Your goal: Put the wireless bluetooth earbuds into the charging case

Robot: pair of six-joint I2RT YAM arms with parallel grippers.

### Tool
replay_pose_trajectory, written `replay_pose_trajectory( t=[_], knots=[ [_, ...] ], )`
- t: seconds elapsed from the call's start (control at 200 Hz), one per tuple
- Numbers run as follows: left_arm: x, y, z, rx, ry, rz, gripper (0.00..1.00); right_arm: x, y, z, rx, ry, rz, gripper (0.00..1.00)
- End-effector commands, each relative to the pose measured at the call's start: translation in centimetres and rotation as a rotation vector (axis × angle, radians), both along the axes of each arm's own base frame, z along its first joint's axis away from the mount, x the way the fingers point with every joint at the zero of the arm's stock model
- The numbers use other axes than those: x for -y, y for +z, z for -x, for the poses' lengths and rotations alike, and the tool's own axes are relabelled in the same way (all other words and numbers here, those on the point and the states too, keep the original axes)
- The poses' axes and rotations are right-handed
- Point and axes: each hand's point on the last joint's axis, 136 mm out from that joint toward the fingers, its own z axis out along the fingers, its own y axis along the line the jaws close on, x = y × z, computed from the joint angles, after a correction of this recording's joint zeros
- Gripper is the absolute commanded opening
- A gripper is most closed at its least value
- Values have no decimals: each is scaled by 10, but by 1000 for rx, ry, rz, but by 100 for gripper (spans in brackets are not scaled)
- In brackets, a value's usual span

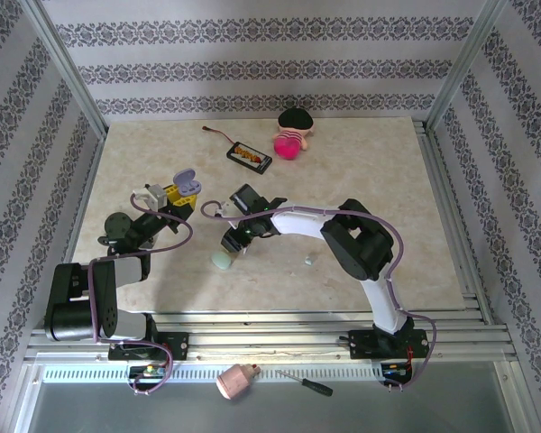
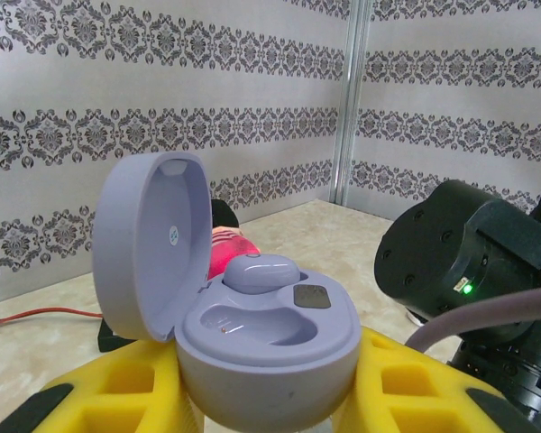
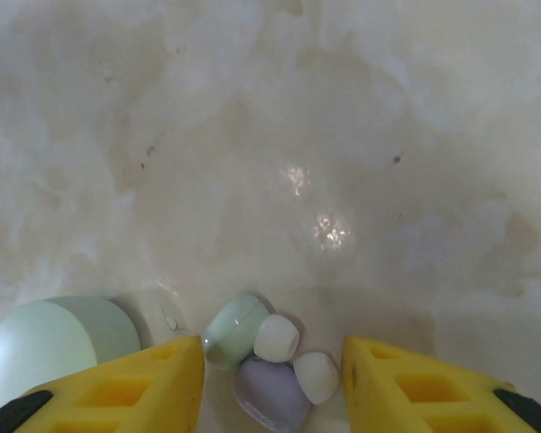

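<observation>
My left gripper [image 2: 270, 408] clamps the open lavender case [image 2: 252, 338]; one earbud [image 2: 260, 271] is seated and the second slot is empty. My right gripper [image 3: 270, 350] straddles the loose earbuds [image 3: 272, 397] on the table [image 3: 270, 135], jaws apart, gripping none. One more needs picking and seating.

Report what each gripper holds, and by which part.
Left gripper clamps the open lavender case by its lower shell. Right gripper holds nothing, jaws apart around loose earbuds.
</observation>
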Motion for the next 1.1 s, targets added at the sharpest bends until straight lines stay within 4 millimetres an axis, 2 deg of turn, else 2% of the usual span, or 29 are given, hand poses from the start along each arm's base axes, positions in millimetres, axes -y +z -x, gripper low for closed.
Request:
replay_pose_trajectory(
  t=[0.0,0.21,0.39,0.6,0.735,0.964,1.094],
  knots=[
    [-5,14,4,62,18,0,14,-3,-4,9,-9,48,15,44],
    [-6,14,4,61,17,-1,14,4,-7,13,-10,43,45,34],
    [-5,14,4,64,15,-3,14,6,-7,5,8,6,63,27],
    [-5,14,5,67,11,-9,14,12,12,-1,26,-56,18,26],
    [-1,14,7,68,-13,-11,14,27,26,-13,21,-138,-33,27],
    [2,15,9,61,-42,-7,15,71,20,-20,-7,-268,-21,27],
    [5,15,9,61,-54,-8,15,84,24,-17,1,-299,-20,28]
  ],
)
